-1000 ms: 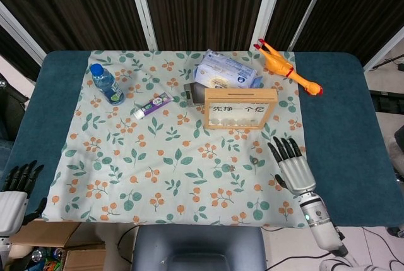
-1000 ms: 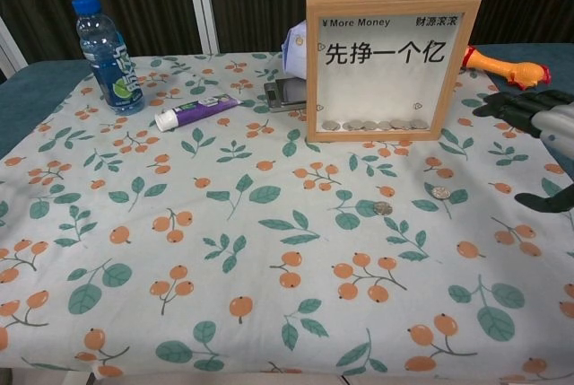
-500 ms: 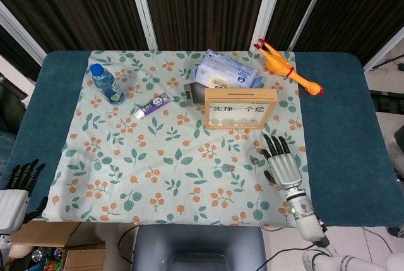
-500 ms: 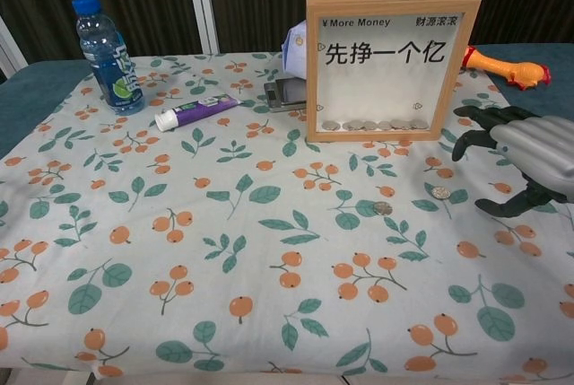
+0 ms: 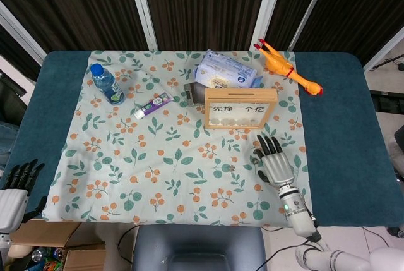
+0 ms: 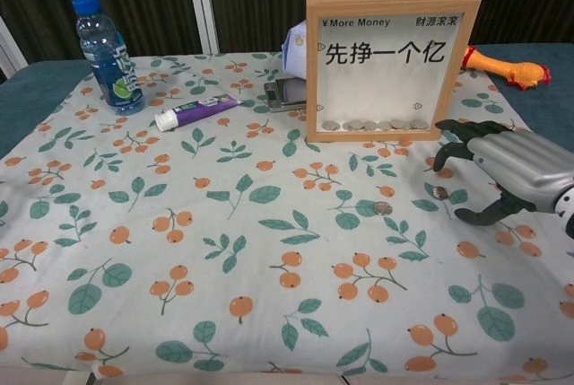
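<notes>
Two coins lie on the flowered tablecloth just right of the table's middle, in front of the wooden coin frame. One coin sits bare on the cloth; the other coin lies just to its right, right under the fingertips of the right hand. That hand hovers palm down over the cloth with its fingers spread and slightly curled, thumb reaching down toward the cloth; it grasps nothing, and whether a fingertip touches the coin cannot be told. In the head view the right hand sits just below the frame, toward the near right corner of the cloth.

The frame stands upright, with a row of coins showing along its bottom behind the glass. Behind it lie a small dark scale and a pack of wipes, and a rubber chicken lies toward the far right corner. A toothpaste tube and a water bottle stand toward the far left corner.

The left hand hangs off the table's near left corner, fingers apart, holding nothing.
</notes>
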Robot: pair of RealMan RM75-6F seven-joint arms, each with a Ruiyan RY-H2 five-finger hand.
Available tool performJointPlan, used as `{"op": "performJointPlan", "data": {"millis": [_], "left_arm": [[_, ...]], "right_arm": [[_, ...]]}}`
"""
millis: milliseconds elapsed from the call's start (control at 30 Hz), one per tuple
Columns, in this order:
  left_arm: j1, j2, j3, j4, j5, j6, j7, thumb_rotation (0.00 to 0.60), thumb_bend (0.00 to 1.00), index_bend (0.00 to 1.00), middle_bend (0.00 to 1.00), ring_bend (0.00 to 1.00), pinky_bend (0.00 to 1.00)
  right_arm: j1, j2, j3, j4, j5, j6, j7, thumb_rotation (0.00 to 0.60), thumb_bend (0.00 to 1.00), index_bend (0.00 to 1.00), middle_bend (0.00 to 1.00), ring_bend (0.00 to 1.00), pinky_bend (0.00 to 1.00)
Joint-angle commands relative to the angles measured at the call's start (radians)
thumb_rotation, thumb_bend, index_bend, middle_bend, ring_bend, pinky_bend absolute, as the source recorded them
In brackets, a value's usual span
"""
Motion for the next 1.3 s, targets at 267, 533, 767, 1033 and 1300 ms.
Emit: {"op": "performJointPlan", "data": {"millis": [267, 533, 767, 1033, 1300], "left_arm": [[-0.001, -0.005, 0.000, 0.009, -0.002, -0.002, -0.008, 0.600, 0.38, 0.00, 0.00, 0.00, 0.00], [0.001, -0.004, 0.000, 0.013, -0.003, 0.002, -0.010, 0.600, 0.38, 0.00, 0.00, 0.00, 0.00], [-0.002, -0.007, 0.000, 0.015, -0.006, -0.006, -0.007, 0.600, 0.38, 0.00, 0.00, 0.00, 0.00], [-0.002, -0.006, -0.001, 0.017, -0.010, -0.006, -0.009, 0.600, 0.38, 0.00, 0.00, 0.00, 0.00], [-0.001, -0.006, 0.000, 0.021, -0.010, -0.004, -0.012, 0.600, 0.38, 0.00, 0.00, 0.00, 0.00]], "right_arm": [[0.006, -0.023, 0.000, 0.036, 0.000, -0.003, 0.018, 0.600, 0.43, 0.50, 0.00, 0.00, 0.00], [0.009, -0.038, 0.005, 0.061, 0.007, -0.005, 0.017, 0.600, 0.48, 0.51, 0.00, 0.00, 0.00], [0.012, -0.045, 0.004, 0.075, 0.012, -0.018, 0.025, 0.600, 0.48, 0.52, 0.00, 0.00, 0.00], [0.015, -0.050, 0.001, 0.082, 0.009, -0.022, 0.035, 0.600, 0.49, 0.53, 0.00, 0.00, 0.00], [0.015, -0.054, 0.001, 0.085, 0.013, -0.023, 0.031, 0.600, 0.49, 0.54, 0.00, 0.00, 0.00]]}}
